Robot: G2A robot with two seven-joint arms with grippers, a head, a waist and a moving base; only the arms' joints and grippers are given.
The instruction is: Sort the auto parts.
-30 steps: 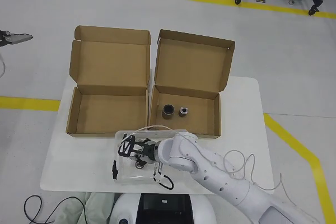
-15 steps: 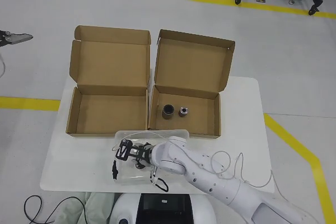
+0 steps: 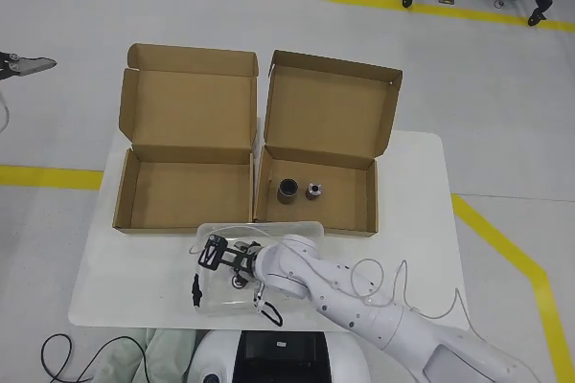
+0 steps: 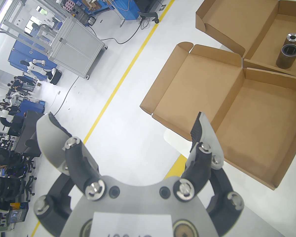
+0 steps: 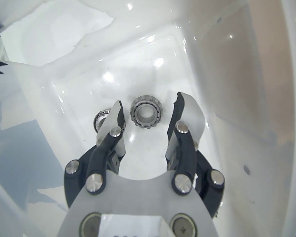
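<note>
Where right tool (image 5: 148, 100) gapes, bearing (image 5: 146, 112) in bin (image 5: 213, 38)

Brown cardboard boxes (image 3: 184, 191), white table (image 3: 412, 211), silvery bearing (image 5: 146, 112), translucent whitish bin (image 5: 212, 38), dark grey cylinder (image 3: 288, 190).

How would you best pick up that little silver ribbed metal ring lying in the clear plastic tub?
Probably by its ribbed outer wall, from straight above. The silver ribbed metal ring lies flat with its hole up, and the right tool is open wider than the ring.
</note>
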